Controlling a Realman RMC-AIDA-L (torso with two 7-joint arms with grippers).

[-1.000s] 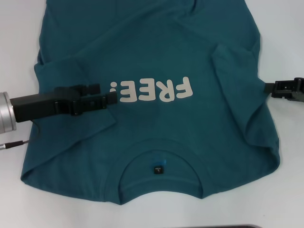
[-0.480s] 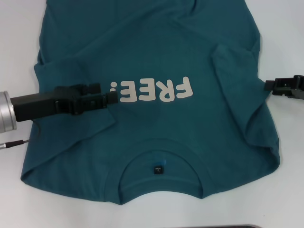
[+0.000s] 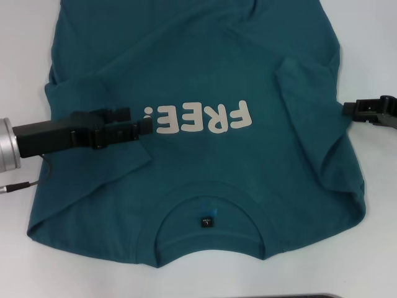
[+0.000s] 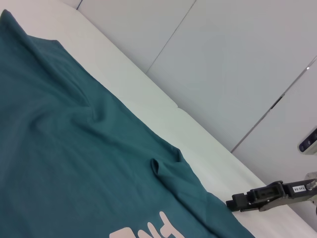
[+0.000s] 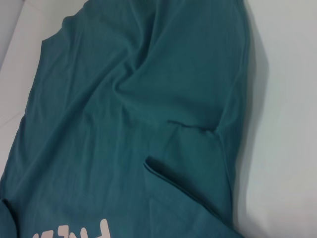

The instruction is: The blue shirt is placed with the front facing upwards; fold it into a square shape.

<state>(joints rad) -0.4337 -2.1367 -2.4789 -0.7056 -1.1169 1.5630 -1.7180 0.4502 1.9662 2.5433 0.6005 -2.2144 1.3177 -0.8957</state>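
Observation:
The blue shirt (image 3: pixel 205 74) lies front up on the white table, its collar and black label (image 3: pixel 206 221) at the near edge and the cream "FREE!" lettering (image 3: pixel 198 118) across its middle. Both sleeves are folded inward onto the body. My left gripper (image 3: pixel 141 121) reaches in from the left over the folded left sleeve (image 3: pixel 99 167), just beside the lettering, open with nothing between its fingers. My right gripper (image 3: pixel 352 110) sits at the shirt's right edge, by the folded right sleeve (image 3: pixel 310 105), and also shows in the left wrist view as the right gripper (image 4: pixel 237 203) beyond the cloth.
Bare white table (image 3: pixel 25 56) surrounds the shirt on the left, right and near sides. A thin cable (image 3: pixel 18 186) hangs under the left arm. A dark strip (image 3: pixel 298 296) shows at the near edge. A pale wall (image 4: pixel 237 59) rises behind the table.
The right gripper has shifted slightly inward and away from me along the shirt's right edge. The left arm and the shirt have stayed in place.

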